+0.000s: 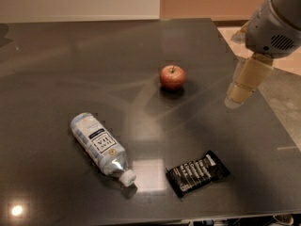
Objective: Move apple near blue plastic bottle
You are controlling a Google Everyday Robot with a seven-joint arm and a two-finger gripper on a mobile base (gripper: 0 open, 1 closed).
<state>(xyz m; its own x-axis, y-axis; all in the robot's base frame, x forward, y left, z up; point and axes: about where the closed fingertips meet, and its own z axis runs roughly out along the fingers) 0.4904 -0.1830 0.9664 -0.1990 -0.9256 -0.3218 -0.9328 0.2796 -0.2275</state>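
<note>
Arm (pixel 282 6) enters from upper right corner of view, cut off by frame edge. Grey rounded wrist housing (pixel 268 29) at its end, vent grille on lower face. Claw (pixel 237 94) hangs below housing, pale tan, slanted down and to left. Claw tip is lowest part of robot, at right side of view, about mid-height.
</note>
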